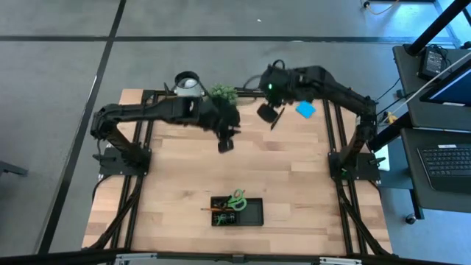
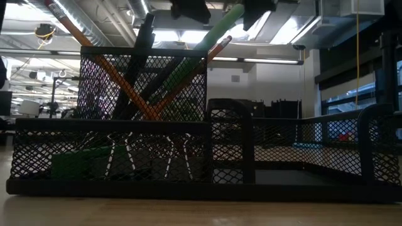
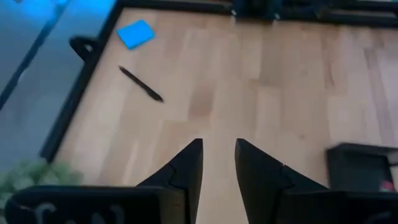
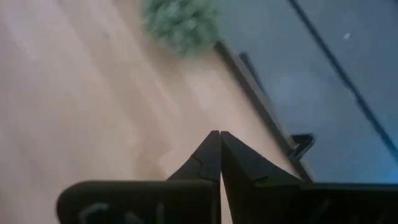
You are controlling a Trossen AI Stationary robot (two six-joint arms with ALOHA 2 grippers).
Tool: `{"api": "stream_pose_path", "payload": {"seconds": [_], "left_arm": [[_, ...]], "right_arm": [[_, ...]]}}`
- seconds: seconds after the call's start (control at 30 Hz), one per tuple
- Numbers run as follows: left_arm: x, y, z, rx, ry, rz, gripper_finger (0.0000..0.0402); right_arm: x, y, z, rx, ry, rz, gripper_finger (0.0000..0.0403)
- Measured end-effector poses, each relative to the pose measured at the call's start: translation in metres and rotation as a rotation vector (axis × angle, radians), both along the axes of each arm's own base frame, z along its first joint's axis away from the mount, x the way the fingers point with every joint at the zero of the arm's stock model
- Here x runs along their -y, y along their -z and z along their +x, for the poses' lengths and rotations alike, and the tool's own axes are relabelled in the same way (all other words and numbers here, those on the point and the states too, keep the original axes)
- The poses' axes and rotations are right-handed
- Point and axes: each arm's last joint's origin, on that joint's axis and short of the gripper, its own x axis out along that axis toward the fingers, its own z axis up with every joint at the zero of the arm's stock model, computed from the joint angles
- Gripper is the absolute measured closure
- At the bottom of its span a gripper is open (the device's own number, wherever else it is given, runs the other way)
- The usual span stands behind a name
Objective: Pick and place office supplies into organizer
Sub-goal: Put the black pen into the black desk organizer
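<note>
Left gripper (image 1: 225, 145) hung over the middle of the wooden counter (image 1: 294, 184), fingers (image 3: 186, 171) parted by a narrow gap with nothing between them. Right gripper (image 1: 266, 112) sat above the far part of the counter, fingers (image 4: 211, 155) pressed together, empty.

Organizer (image 1: 237, 211) stood at the near edge of the counter, well apart from both grippers. From overhead, green-handled scissors (image 1: 236, 199) and an orange pencil (image 1: 212, 210) showed in its left half. At table height, the tall mesh compartment on the left held crossed orange pencils (image 2: 119, 81), a black pen (image 2: 141, 47) and a green handle leaning out of the top. A green block (image 2: 72, 164), possibly the eraser, lay low behind the mesh; the mesh hid too much to be sure. The low right compartment looked bare.

Still loose on the counter: blue sticky-note pad (image 1: 305, 110) near the far right corner, and a black pen (image 3: 141, 84) lying just beside it, near the right gripper.

Small potted plant (image 1: 224, 93) and white cup (image 1: 187, 84) stood at the far edge, by the left arm.
</note>
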Motion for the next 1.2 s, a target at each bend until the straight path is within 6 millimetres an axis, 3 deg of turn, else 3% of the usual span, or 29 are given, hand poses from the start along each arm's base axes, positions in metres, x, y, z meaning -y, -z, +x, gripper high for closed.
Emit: {"api": "stream_pose_path", "payload": {"seconds": [0.27, 0.47, 0.73, 1.0, 1.1, 1.2], "left_arm": [[-0.068, -0.002, -0.012, 0.007, -0.125, 0.047, 0.0313], [-0.088, -0.005, -0.016, 0.049, -0.163, 0.079, 0.0313], [-0.111, -0.010, -0.029, 0.048, -0.205, 0.123, 0.0313], [-0.125, -0.035, -0.075, 0.100, -0.269, 0.137, 0.0313], [-0.121, -0.028, -0.098, 0.126, -0.305, 0.143, 0.0313], [-0.111, -0.009, -0.122, 0.168, -0.338, 0.144, 0.0313]], "right_arm": [[0.059, -0.006, -0.010, 0.085, -0.083, 0.017, 0.0391], [0.086, -0.014, -0.012, 0.168, -0.086, -0.091, 0.0391], [0.101, -0.011, -0.013, 0.182, -0.137, -0.088, 0.0391], [0.124, 0.043, 0.003, 0.159, -0.146, -0.044, 0.0391], [0.130, 0.067, 0.010, 0.159, -0.146, -0.046, 0.0391], [0.133, 0.088, 0.014, 0.159, -0.137, -0.037, 0.0391]]}}
